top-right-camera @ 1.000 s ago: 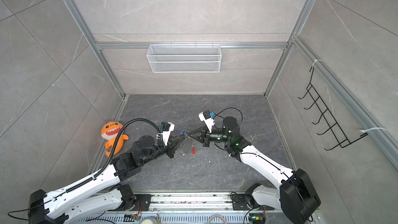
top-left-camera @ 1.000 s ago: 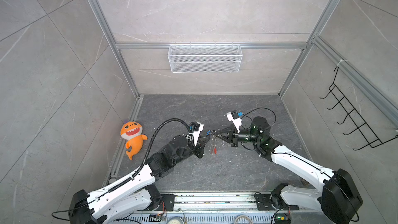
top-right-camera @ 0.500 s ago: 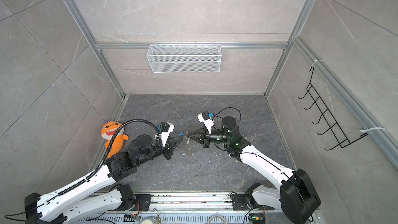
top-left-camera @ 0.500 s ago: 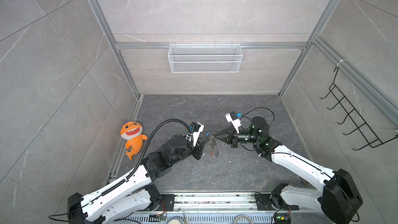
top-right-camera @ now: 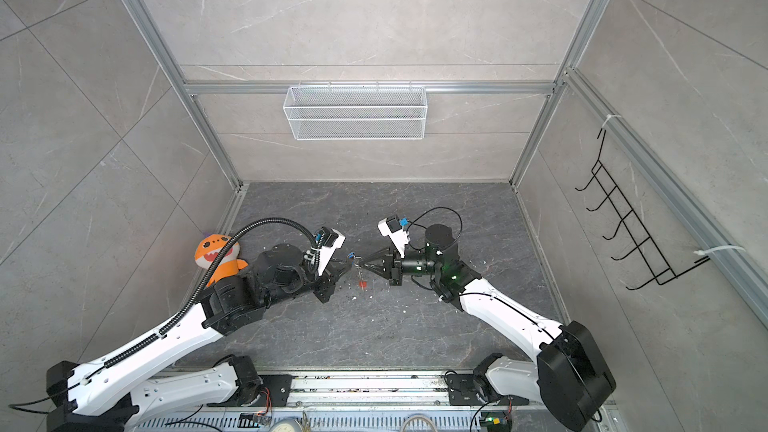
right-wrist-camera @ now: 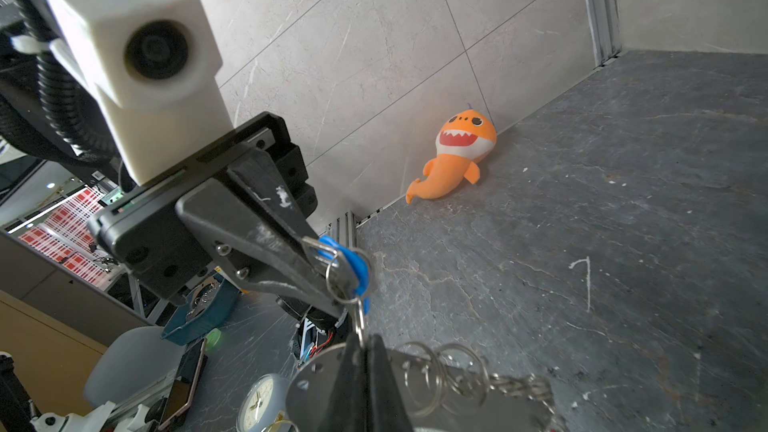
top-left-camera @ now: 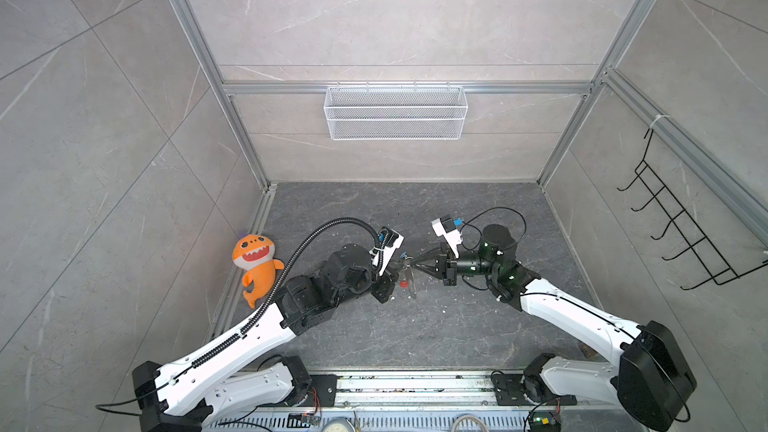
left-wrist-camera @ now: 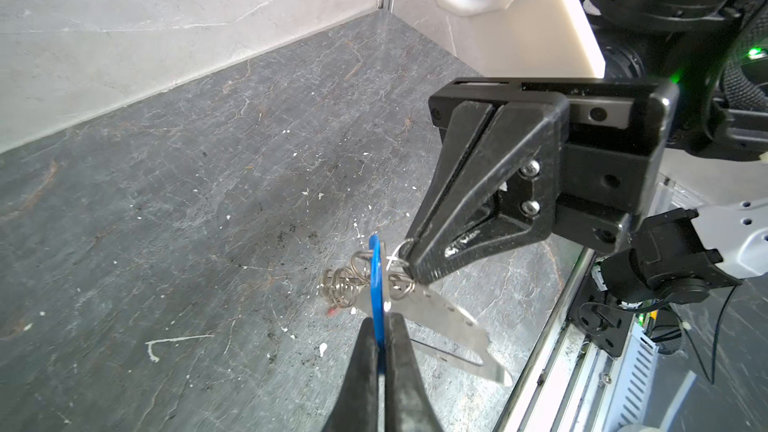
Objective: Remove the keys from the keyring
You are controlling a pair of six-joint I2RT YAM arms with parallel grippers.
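The keyring (left-wrist-camera: 345, 284) hangs in the air over the middle of the desk (top-left-camera: 415, 326), between the two arms. The left gripper (left-wrist-camera: 384, 320) is clenched on the blue-tagged key (left-wrist-camera: 376, 276). The right gripper (left-wrist-camera: 411, 268), at 3 o'clock from it in both top views, is pinched tight on a thin wire loop of the ring. The grey fob (left-wrist-camera: 449, 326) and the red-tagged key (top-left-camera: 403, 283) dangle free below.

The main danger is slipping. The wire loop is very thin, so a straight pull by the left arm can drag it out of the right tips. The blue tag is smooth and held only at its edge, so it can twist out. If either grip fails, the bundle swings, and if both fail, it drops to the desk. The rings overlap, so I cannot tell which coil carries the blue key. A pull against the coil would probably bend the ring rather than free the key.
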